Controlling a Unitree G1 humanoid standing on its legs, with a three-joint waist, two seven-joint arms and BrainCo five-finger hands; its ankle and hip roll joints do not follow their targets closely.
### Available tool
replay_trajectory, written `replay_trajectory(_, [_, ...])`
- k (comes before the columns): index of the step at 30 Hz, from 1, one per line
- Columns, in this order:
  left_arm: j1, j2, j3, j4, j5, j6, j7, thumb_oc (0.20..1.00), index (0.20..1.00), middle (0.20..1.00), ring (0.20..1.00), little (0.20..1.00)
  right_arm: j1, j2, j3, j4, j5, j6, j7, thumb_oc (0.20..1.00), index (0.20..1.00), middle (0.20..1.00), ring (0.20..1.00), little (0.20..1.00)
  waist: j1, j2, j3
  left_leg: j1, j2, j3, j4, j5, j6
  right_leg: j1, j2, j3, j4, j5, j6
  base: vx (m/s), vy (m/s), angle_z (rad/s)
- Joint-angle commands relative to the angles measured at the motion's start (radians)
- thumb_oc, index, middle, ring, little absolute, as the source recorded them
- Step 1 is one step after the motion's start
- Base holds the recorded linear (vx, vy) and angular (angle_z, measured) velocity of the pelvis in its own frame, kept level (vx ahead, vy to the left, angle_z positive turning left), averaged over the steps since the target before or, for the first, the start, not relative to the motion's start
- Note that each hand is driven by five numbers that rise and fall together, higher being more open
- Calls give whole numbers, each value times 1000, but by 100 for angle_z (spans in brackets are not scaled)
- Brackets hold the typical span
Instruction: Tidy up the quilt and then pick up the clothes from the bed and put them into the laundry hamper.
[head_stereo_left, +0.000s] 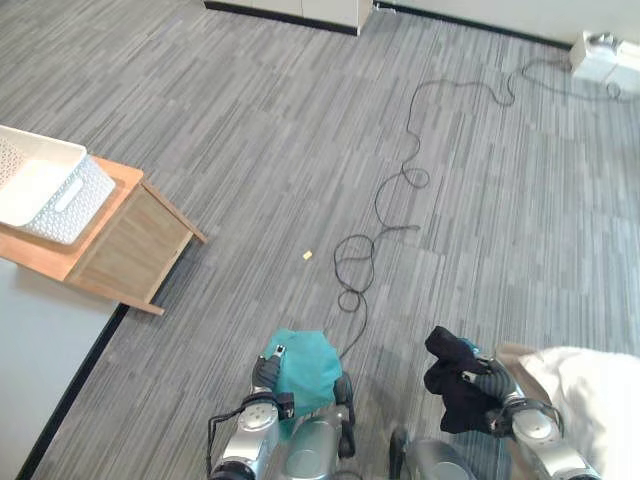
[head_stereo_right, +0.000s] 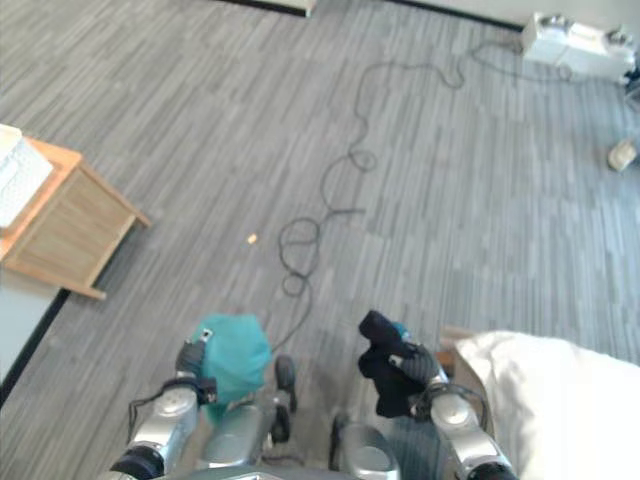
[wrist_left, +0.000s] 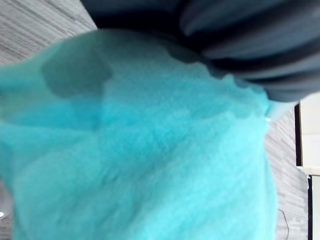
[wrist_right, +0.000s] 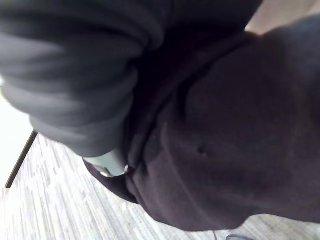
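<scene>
- Now my left hand grips teal cloth, my right hand grips black garment.
- Hamper sits upper left, nearer my left hand.

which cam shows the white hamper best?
Left eye view: the white hamper shows its perforated wall and rim, standing on the wooden table at far left. The right eye view catches just a corner of it at the frame edge.

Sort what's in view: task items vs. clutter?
Job: teal garment in left hand; black garment in right hand; white hamper; white quilt.
Lying about: wooden stand, small yellow scrap, white box.
</scene>
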Motion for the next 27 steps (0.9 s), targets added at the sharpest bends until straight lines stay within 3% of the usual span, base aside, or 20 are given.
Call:
replay_trajectory(1, [-48,45,-20,-52,37,-36,35,200,200,200,200,200,-68,4,-36,-78,-45,-42,6,200,200,200,200,200,-4,1,11,170,24,-133,-108,-38,88,23,8,-54,-19,139,-3,587,-94,67])
replay_trajectory(3, [-55,47,-28,-59,40,-38,32,200,200,200,200,200,-62,5,-38,-83,-44,-39,8,200,200,200,200,200,-19,2,12,180,32,-154,-108,-38,80,-4,17,-68,-74,124,-10,446,-142,122])
replay_trajectory(4, [-76,55,-45,-71,51,-42,29,200,200,200,200,200,-57,3,-37,-69,-39,-40,3,200,200,200,200,200,-46,-6,7,199,34,-214,-108,-52,57,-10,29,-56,-299,61,-37,573,-246,149])
replay_trajectory(5, [-80,58,-50,-76,59,-45,27,200,200,200,200,200,-55,-2,-39,-62,-40,-38,-2,200,200,200,200,200,-54,-11,5,213,34,-238,-108,-65,44,-9,18,-17,-456,61,-45,566,-244,136])
replay_trajectory(6, [-80,58,-50,-76,59,-45,27,200,200,200,200,200,-55,-2,-39,-62,-40,-38,-2,200,200,200,200,200,-54,-10,4,212,35,-238,-108,-65,44,-6,19,-18,-464,66,-46,607,-312,136])
replay_trajectory(7, [-92,55,-45,-67,72,-51,31,200,200,200,200,200,-41,-4,-53,-46,-40,-34,-11,200,200,200,200,200,-80,-3,-6,238,47,-308,-108,-102,28,-70,-25,127,-665,125,-34,613,-339,112])
replay_trajectory(8, [-97,56,-44,-56,78,-54,33,200,200,200,200,200,-35,-5,-58,-41,-43,-30,-8,200,200,200,200,200,-91,-3,-6,265,61,-335,-108,-120,18,-101,-36,192,-706,153,-18,624,-336,125])
replay_trajectory(10, [-101,57,-39,-41,87,-52,38,200,200,200,200,200,-35,-7,-61,-23,-52,-24,-11,200,200,200,200,200,-99,1,-3,304,87,-350,-108,-145,8,-127,-38,215,-712,172,-4,406,-245,151])
replay_trajectory(12, [-80,55,-37,-18,83,-57,32,200,200,200,200,200,-28,-1,-60,4,-56,-20,-7,200,200,200,200,200,-91,-23,-16,361,116,-373,-103,-164,-8,-83,-63,183,-693,171,-11,585,-431,91])
replay_trajectory(13, [-67,54,-30,-7,80,-58,29,200,200,200,200,200,-27,1,-59,11,-56,-18,0,200,200,200,200,200,-87,-27,-29,365,137,-381,-62,-150,-25,-72,-64,180,-678,182,-17,618,-622,65])
replay_trajectory(14, [-46,37,-17,0,43,-59,29,200,200,200,200,200,-37,-5,-46,23,-50,-29,7,200,200,200,200,200,-69,-39,-13,268,159,-387,177,-54,-32,-12,-59,173,-664,189,-48,420,-461,88])
replay_trajectory(15, [-46,38,-17,0,43,-59,29,200,200,200,200,200,-38,-5,-46,23,-50,-29,7,200,200,200,200,200,-71,-41,-16,263,156,-389,177,-51,-32,-16,-62,173,-664,191,-48,338,-476,102])
replay_trajectory(16, [-39,28,-16,-8,22,-60,25,200,200,200,200,200,-44,-12,-40,10,-43,-33,6,200,200,200,200,200,-56,-57,3,184,147,-374,312,-16,-10,22,-70,152,-668,181,-71,279,-450,68])
replay_trajectory(17, [-24,28,-18,-21,14,-57,19,200,200,200,200,200,-56,-23,-31,2,-31,-36,0,200,200,200,200,200,-37,-87,18,87,129,-293,416,-21,19,87,-79,122,-695,166,-97,429,-556,91])
replay_trajectory(19, [-12,31,-15,-21,15,-60,3,200,200,200,200,200,-65,-28,-31,11,-29,-35,6,200,200,200,200,200,-18,-100,14,32,79,-210,384,-95,27,141,-84,83,-714,146,-97,376,-339,79])
replay_trajectory(20, [-11,31,-15,-21,15,-60,3,200,200,200,200,200,-65,-28,-30,12,-29,-35,6,200,200,200,200,200,-19,-100,15,34,78,-211,387,-99,29,146,-84,81,-716,144,-96,433,-232,37])
replay_trajectory(21, [21,28,-4,-26,15,-61,-6,200,200,200,200,200,-59,-24,-31,22,-31,-34,10,200,200,200,200,200,-7,-91,-2,20,20,-126,264,-152,55,183,-70,40,-712,108,-91,305,-139,30])
replay_trajectory(22, [21,28,-3,-26,15,-61,-6,200,200,200,200,200,-59,-24,-31,22,-31,-34,10,200,200,200,200,200,-8,-93,-4,20,19,-126,259,-148,55,181,-71,40,-712,109,-91,429,-178,31])
replay_trajectory(25, [58,14,12,-3,41,-47,-3,200,200,200,200,200,-69,-14,-35,45,-70,-17,-2,200,200,200,200,200,15,-35,-53,38,-29,40,46,-97,78,235,24,-12,-619,11,-100,491,-87,51])
replay_trajectory(27, [62,16,14,3,40,-44,-5,200,200,200,200,200,-64,-4,-35,38,-77,-16,2,200,200,200,200,200,28,-37,-63,86,-35,37,9,-108,100,230,36,-30,-510,3,-86,514,-54,-6])
